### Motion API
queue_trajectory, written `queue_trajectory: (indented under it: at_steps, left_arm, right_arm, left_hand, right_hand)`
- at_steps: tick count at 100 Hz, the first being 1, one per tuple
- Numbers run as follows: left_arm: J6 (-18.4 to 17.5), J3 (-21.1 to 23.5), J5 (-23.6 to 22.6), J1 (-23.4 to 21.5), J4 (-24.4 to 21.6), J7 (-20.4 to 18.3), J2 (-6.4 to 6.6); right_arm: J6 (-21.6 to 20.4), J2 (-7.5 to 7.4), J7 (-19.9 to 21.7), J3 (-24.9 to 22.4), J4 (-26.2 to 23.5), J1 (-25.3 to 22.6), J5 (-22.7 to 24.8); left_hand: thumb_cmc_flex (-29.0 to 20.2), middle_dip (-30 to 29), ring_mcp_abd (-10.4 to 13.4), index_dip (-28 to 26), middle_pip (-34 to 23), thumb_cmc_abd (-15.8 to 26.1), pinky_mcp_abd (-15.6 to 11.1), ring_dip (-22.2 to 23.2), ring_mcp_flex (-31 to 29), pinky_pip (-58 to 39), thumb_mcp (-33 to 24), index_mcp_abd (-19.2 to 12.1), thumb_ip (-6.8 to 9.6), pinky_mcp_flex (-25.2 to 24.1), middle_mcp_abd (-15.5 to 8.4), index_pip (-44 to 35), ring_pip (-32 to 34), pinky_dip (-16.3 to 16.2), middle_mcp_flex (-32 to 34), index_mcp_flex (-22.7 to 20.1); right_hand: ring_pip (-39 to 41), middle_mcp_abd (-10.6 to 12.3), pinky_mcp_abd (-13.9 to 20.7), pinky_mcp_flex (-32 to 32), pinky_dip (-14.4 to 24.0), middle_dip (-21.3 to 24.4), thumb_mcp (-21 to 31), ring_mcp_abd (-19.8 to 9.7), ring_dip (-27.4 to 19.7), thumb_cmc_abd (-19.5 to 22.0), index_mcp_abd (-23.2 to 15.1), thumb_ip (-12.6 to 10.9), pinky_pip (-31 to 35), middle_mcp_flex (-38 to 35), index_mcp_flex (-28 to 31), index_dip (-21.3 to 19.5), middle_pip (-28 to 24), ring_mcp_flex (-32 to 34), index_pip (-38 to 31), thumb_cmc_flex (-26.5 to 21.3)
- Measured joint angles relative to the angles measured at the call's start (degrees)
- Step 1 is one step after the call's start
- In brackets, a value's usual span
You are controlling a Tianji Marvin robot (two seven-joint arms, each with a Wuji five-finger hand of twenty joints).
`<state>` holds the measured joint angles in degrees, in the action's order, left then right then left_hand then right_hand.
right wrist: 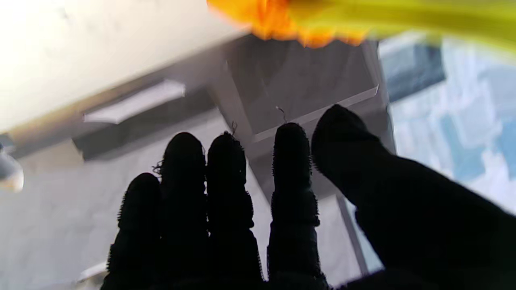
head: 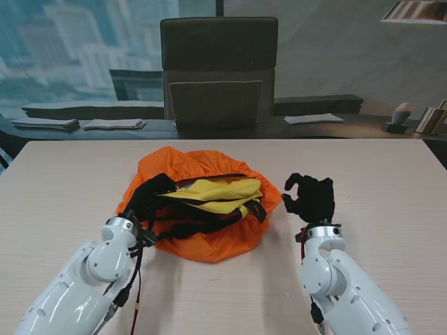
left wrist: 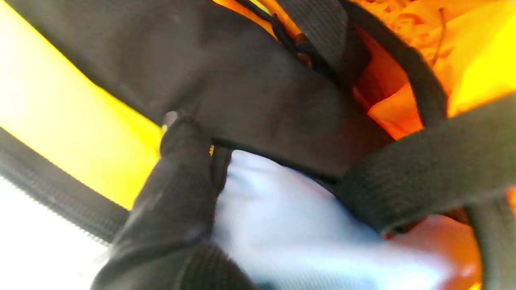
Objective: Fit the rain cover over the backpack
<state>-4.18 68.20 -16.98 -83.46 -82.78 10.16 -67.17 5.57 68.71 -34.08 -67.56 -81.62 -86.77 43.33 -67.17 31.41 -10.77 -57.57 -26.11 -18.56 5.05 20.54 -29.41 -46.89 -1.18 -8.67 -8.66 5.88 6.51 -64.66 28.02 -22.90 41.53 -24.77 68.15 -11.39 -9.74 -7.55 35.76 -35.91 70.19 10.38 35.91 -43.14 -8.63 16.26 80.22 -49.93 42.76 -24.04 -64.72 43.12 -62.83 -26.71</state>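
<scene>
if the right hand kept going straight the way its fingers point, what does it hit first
Probably nothing: the right hand points away from me beside the orange rain cover, over bare light wooden table. Depth is unclear.

The left hand (left wrist: 177, 209) is disappearing among the black straps (head: 150, 202) of the backpack (head: 213, 195) — its grip staying unreadable — while the rain cover (right wrist: 282, 20) is smearing into blur at the right wrist view's edge.

An office: a dark office chair (head: 218, 70) faces the pale wood table (head: 63, 188), with paper stacks (head: 47, 123) on the far dark desk.
</scene>
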Motion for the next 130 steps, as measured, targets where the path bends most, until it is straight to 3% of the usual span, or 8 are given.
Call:
queue_trajectory:
  at_steps: [10, 24, 36, 48, 66, 71, 91, 130]
  left_arm:
    - [0.1, 0.0, 0.6, 0.0, 0.0, 0.2, -0.19]
    - [0.1, 0.0, 0.0, -0.1, 0.0, 0.8, -0.34]
    - [0.0, 0.0, 1.1, -0.2, -0.1, 0.9, -0.48]
    - [-0.1, 0.3, 1.7, -0.5, -0.3, 0.9, -0.56]
    - [0.0, 0.4, 4.3, -0.6, -0.6, 1.0, -0.71]
    - [0.0, 0.3, 4.2, -0.5, -0.6, 0.9, -0.72]
    - [0.1, 0.4, 4.0, -0.6, -0.7, 0.6, -0.76]
    - [-0.1, 0.8, 4.9, -0.6, -0.8, -0.5, -0.7]
  right_arm:
    - [-1.8, -2.17, 12.4, -0.7, -3.1, -1.9, 5.6]
    - [-11.2, -4.88, 19.3, 0.1, -3.5, -2.4, 3.6]
    - [-7.0, -5.94, 21.4, 3.8, -3.5, -0.9, 5.0]
    - [-4.2, -6.7, 30.6, 6.2, -4.6, 1.3, 8.8]
    - [0.7, -7.15, 25.9, 15.1, 0.1, 8.1, 7.7]
    - [2.0, -6.72, 26.2, 16.3, 1.6, 9.7, 7.1]
    - [7.5, -5.46, 27.2, 20.7, 3.5, 13.6, 2.3]
    - [13.2, -3.41, 26.7, 28.3, 7.8, 19.1, 0.2]
  left_hand:
    - [-1.0, 0.0, 0.0, 0.0, 0.0, 0.7, 0.0, 0.0, 0.0, 0.0, 1.9, 0.0, 0.63, 0.0, 0.1, -0.7, 0.0, 0.0, 0.0, 0.0]
    - [-1.3, -0.1, 0.0, 0.0, 0.0, 0.8, 0.1, 0.0, 0.0, 0.0, 2.4, 0.0, 0.63, 0.2, 0.1, -0.9, 0.0, 0.0, 0.0, 0.0]
    - [-1.8, -0.1, -0.2, 0.0, 0.0, 0.8, 0.3, 0.0, -0.6, 0.0, 2.4, 0.6, 0.63, 0.4, 0.7, -1.3, 0.0, 0.0, 0.0, 0.0]
    - [-1.9, -0.6, -0.6, 0.0, 0.0, 0.8, 0.6, 0.0, -1.0, 0.0, 2.4, 0.6, 0.63, 0.9, 0.8, -1.3, 0.0, 0.0, 0.0, 0.0]
    - [-2.5, -0.9, -1.2, 0.0, 0.0, 1.3, 1.3, -0.1, -1.5, 0.0, 2.4, 1.7, 1.3, 1.4, 1.7, -1.3, -0.1, 0.0, 0.0, 0.0]
    - [-2.5, -1.3, -1.4, 0.0, 0.0, 1.4, 1.6, -0.1, -1.9, 0.0, 2.4, 2.2, 1.34, 1.7, 2.2, -1.3, -0.1, 0.0, 0.0, 0.0]
    - [-2.5, -1.3, -1.5, 0.0, 0.0, 1.5, 1.9, -0.7, -2.7, 0.0, 2.4, 2.2, 1.35, 2.7, 2.4, -1.3, -0.1, 0.0, 0.0, 0.0]
    - [-2.7, -1.3, -1.5, 0.0, 0.0, 1.5, 2.1, -0.7, -4.0, 0.0, 2.4, 2.3, 1.36, 4.3, 2.9, -1.3, -0.2, 0.0, 0.0, 0.0]
  right_hand:
    - [-0.9, 0.1, -0.3, -3.7, 0.2, 0.2, 0.7, -0.2, -1.3, -1.0, -0.3, 0.0, 0.0, -2.9, 1.9, 4.3, 2.3, 3.1, 5.0, -1.9]
    - [-6.4, 1.5, 0.5, -7.1, -1.5, 2.0, 2.2, -1.7, -4.3, -0.9, -2.8, 0.0, -0.8, -4.0, 0.5, 7.2, 6.5, 4.5, 21.8, -2.2]
    - [-6.9, 1.7, 1.5, -6.0, -1.7, 2.1, 2.2, -2.6, -4.3, 0.6, -7.5, 0.0, -1.5, -1.3, -8.6, 6.6, 6.6, 3.4, 25.8, -2.2]
    - [-6.9, 2.7, 2.3, -4.9, -1.7, 2.0, 2.2, -3.8, -4.3, 2.1, -9.5, -0.6, -1.5, 1.9, -14.3, 7.3, 6.4, 0.6, 25.5, -2.2]
    - [-6.9, 2.8, 2.6, -3.8, -1.7, 2.0, 2.1, -4.0, -4.2, 4.5, -9.5, -1.8, -1.6, 2.6, -17.5, 8.1, 5.9, -0.2, 25.3, -1.5]
    - [-6.9, 2.8, 2.6, -3.6, -1.6, 1.9, 2.1, -4.0, -3.8, 5.2, -9.5, -4.4, -1.6, 2.6, -18.8, 8.2, 5.7, -0.2, 25.1, -1.1]
    - [-5.9, 2.8, 2.4, -3.0, 0.3, 0.8, -4.2, -3.0, -2.9, 14.0, -4.9, -5.9, -1.6, 2.6, -20.3, 8.8, 5.0, -0.2, 24.3, -0.5]
    - [-4.8, 2.7, 1.5, -5.0, 1.3, 0.7, -5.2, -2.5, -2.9, 13.0, -9.5, -5.9, -0.8, 2.1, -27.0, 9.7, 4.9, 0.1, 24.3, -0.5]
